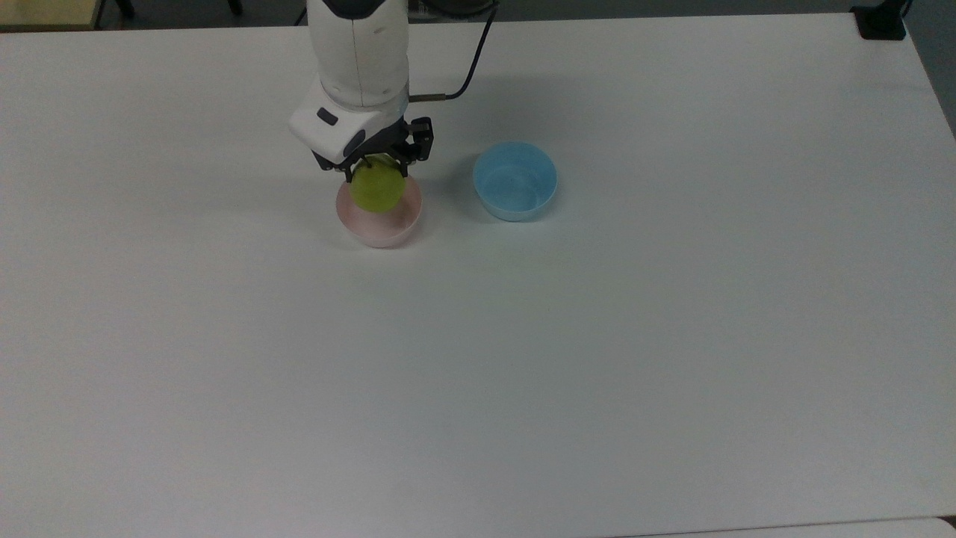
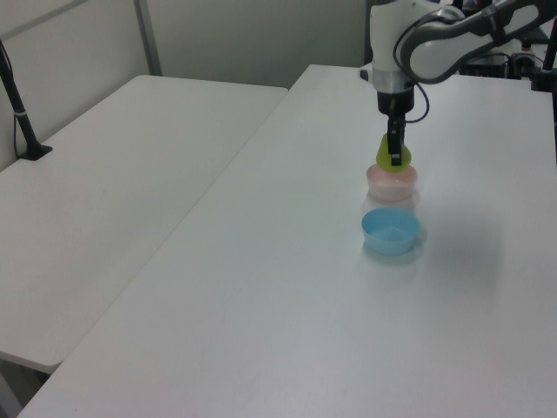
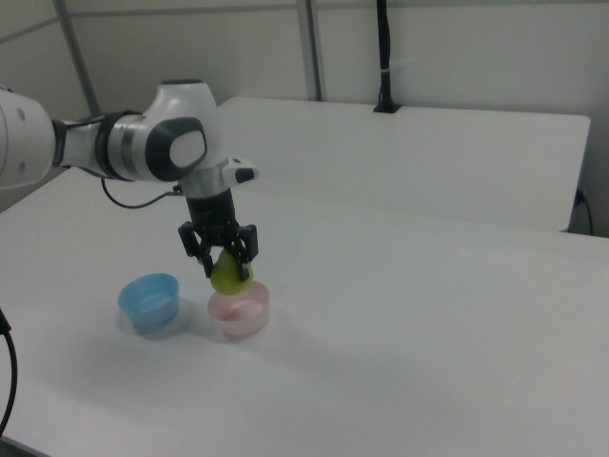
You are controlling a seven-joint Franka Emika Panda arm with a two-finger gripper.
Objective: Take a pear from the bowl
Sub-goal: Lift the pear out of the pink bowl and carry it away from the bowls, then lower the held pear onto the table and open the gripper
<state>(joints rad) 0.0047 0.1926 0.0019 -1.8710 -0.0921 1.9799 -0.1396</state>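
My two-finger claw (image 1: pixel 375 169) is clamped on the small rounded yellow-green pear (image 1: pixel 377 188), my dark fingers gripping its upper part. I hold the pear in the air just above the small round pale pink plastic bowl (image 3: pixel 238 313), clear of its rim in the right view. The pink bowl sits on the white table (image 1: pixel 597 336). Near it, on the top view's right, stands a light blue round plastic bowl (image 1: pixel 515 181).
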